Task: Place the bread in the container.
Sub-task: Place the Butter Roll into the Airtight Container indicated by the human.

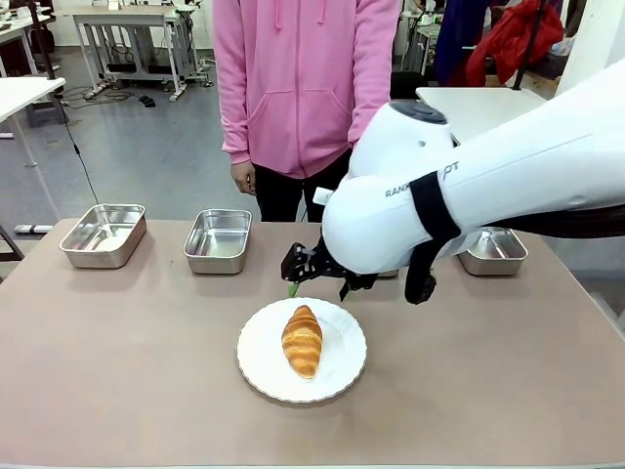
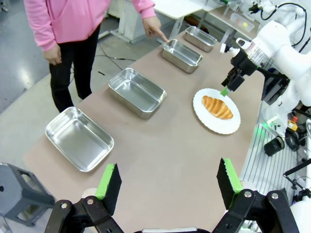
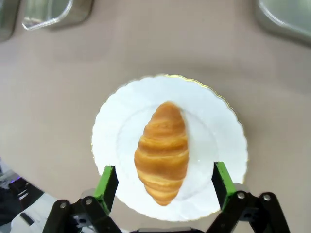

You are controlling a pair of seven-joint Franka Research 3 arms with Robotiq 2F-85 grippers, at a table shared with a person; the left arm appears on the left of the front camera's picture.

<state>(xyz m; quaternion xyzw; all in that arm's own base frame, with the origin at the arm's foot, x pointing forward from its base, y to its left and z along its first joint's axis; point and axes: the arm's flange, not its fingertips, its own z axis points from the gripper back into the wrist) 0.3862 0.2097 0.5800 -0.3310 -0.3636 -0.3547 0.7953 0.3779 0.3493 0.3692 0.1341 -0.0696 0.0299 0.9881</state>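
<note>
Bread (image 3: 163, 151) lies on the white plate (image 3: 218, 126) on the near half of the bench (image 1: 117, 371). The right gripper (image 1: 318, 287) hovers over it, fingers spread wide either side. The left gripper (image 2: 167, 177) hangs with fingers apart. A squeeze on that glossy crust could slip or drag the plate. Farther off, a person's hand (image 2: 154, 26) seems to point at one container (image 2: 182, 55); picking another pan would miss.

Four steel containers (image 2: 80, 138), one bread (image 2: 217, 107) and one white plate (image 2: 221, 127).

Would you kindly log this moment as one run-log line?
right gripper: open, over bread | bread: on plate | person's hand: pointing at container | left gripper: open
</note>
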